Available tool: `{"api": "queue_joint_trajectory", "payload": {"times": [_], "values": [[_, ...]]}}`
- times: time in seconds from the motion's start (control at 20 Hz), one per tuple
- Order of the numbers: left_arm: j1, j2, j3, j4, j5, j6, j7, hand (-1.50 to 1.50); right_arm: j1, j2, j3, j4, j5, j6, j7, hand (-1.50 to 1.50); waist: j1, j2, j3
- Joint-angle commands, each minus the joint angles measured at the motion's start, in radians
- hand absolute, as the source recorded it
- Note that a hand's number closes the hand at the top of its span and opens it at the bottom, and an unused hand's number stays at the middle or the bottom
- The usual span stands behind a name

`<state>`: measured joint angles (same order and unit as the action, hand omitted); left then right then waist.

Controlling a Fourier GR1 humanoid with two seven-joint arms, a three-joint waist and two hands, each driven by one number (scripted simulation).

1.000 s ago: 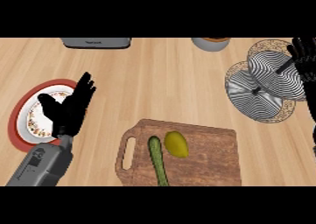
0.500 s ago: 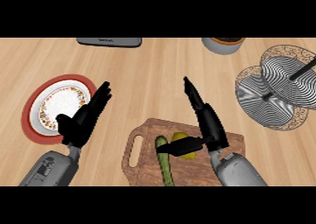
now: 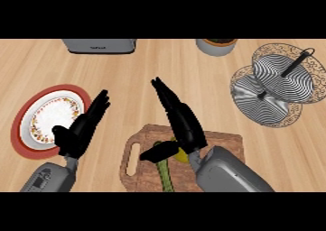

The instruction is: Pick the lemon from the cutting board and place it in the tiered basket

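Right hand (image 3: 190,134) has swung from beside the tiered basket (image 3: 278,85) to over the cutting board (image 3: 222,139), fingers straight and unclosed above the ungrasped lemon (image 3: 182,156), so grasping comes next.

Yellow lemon (image 3: 181,156), brown cutting board (image 3: 146,137)

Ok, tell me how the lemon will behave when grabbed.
The lemon looks rounded, so a nudge would probably roll it across the flat cutting board. It is small beside the open right hand over it, so likely light and easy to enclose.
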<state>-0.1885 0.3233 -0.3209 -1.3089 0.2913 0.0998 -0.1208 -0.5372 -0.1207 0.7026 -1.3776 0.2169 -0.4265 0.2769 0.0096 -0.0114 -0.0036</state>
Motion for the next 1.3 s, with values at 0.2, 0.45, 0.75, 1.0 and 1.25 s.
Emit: {"api": "queue_joint_trajectory", "payload": {"times": [0.2, 0.45, 0.75, 1.0, 1.25], "values": [[0.025, 0.016, 0.016, 0.027, -0.003, -0.009, -0.024, 0.00, -0.244, -0.170, 0.178, -0.011, 0.161, 0.397, 0.457, -1.50, -0.018, -0.016, -0.008], [0.091, 0.014, 0.005, 0.016, -0.004, -0.023, -0.057, 0.00, -0.325, -0.168, 0.203, -0.168, 0.056, 0.696, 0.723, -1.50, -0.024, -0.011, -0.002], [0.092, -0.024, 0.002, -0.017, -0.028, 0.012, -0.060, 0.00, -0.323, -0.055, 0.213, -0.342, -0.004, 0.796, 1.062, -1.50, -0.021, 0.000, 0.002], [0.055, -0.006, 0.027, -0.040, -0.022, -0.007, -0.005, 0.00, -0.296, -0.076, 0.201, -0.327, 0.069, 0.739, 1.060, -1.50, -0.014, 0.005, 0.003], [0.057, 0.017, 0.042, -0.051, -0.018, -0.032, -0.011, 0.00, -0.296, -0.054, 0.247, -0.234, 0.138, 0.764, 1.108, -1.50, -0.013, 0.003, 0.002]]}}
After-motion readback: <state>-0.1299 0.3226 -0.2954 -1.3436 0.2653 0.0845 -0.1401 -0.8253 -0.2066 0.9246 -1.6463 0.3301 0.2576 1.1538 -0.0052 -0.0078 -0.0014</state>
